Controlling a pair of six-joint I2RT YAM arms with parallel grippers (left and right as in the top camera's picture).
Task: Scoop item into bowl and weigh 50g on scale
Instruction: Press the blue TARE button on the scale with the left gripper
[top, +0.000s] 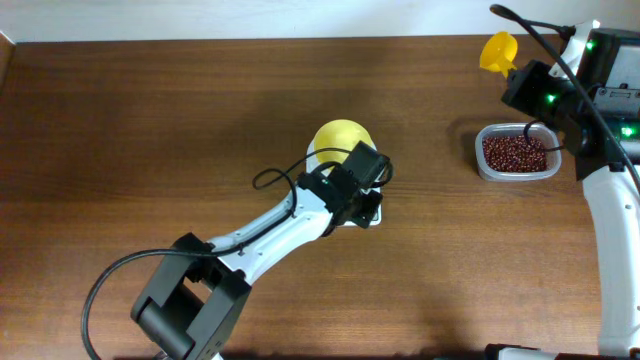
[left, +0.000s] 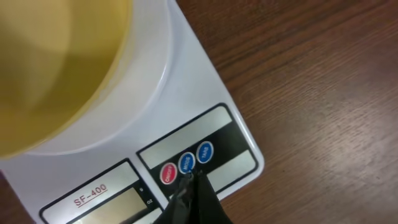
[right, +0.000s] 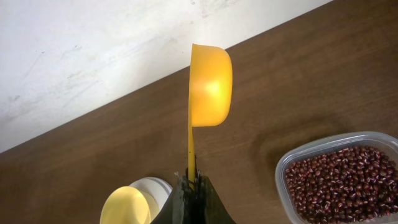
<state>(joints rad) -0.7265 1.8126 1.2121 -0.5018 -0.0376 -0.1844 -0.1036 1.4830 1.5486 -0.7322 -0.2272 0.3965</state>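
Note:
The pale yellow bowl (top: 338, 138) sits empty on the white scale (left: 186, 93), also seen in the left wrist view (left: 56, 68) and the right wrist view (right: 124, 206). My left gripper (left: 193, 177) is shut, its tips at the scale's front buttons, between the red and blue ones. The scale shows in the overhead view (top: 372, 212), mostly hidden under the arm. The reddish-brown beans (top: 514, 152) lie in a clear container (right: 283, 168) at the right. My right gripper (right: 191, 180) is shut on the handle of a yellow scoop (right: 210, 84) (top: 498, 50), held empty above the table beyond the container.
The white wall (right: 93, 50) runs along the table's far edge. The right arm's wrist and cables (top: 600, 90) are beside the bean container. Bare brown tabletop (top: 120, 130) spreads to the left.

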